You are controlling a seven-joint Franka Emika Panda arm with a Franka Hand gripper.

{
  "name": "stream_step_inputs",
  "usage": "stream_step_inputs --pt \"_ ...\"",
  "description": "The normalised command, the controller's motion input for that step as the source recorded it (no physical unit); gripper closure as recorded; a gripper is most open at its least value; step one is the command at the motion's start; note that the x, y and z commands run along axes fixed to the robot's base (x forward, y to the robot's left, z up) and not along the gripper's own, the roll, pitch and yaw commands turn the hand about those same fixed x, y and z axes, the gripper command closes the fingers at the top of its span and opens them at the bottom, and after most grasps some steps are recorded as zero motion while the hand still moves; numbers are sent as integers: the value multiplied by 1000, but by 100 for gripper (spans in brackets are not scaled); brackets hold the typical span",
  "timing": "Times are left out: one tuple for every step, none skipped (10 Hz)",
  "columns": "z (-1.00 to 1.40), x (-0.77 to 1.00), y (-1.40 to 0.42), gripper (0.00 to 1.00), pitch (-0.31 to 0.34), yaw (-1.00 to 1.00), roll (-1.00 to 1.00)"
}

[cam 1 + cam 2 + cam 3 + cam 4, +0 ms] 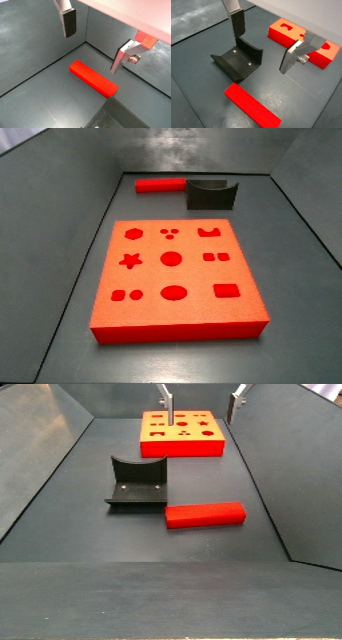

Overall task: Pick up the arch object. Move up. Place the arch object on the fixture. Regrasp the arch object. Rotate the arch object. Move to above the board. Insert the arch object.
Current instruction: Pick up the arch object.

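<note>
The gripper (261, 49), fingers spread and empty, hangs above the floor. The arch object (205, 515) lies flat at the frame's lower centre, long axis roughly crosswise, just beside the fixture (135, 482), probably not touching. The board (183, 433) sits upper centre, holes empty.
</note>
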Motion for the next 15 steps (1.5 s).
stream_step_inputs --pt "-246 34 94 0 0 -943 0" --pt "-160 86 60 0 0 -980 0" --pt "-140 94 51 0 -6 -983 0" --pt "-134 89 63 0 -6 -977 0" --pt "-111 91 69 0 -11 -969 0" --pt "-89 77 43 0 -27 -991 0" --pt "-74 40 14 0 -34 -1000 0" --pt "-97 26 14 0 -23 -1000 0" --pt "-334 51 214 0 0 -849 0" --pt "-389 66 209 0 0 -849 0" --pt "-366 117 123 0 0 -937 0" --pt "-357 151 117 0 0 -937 0" --pt "-374 149 117 0 0 -943 0" --pt "-426 149 117 0 0 -934 0" --pt "-423 157 114 0 0 -934 0"
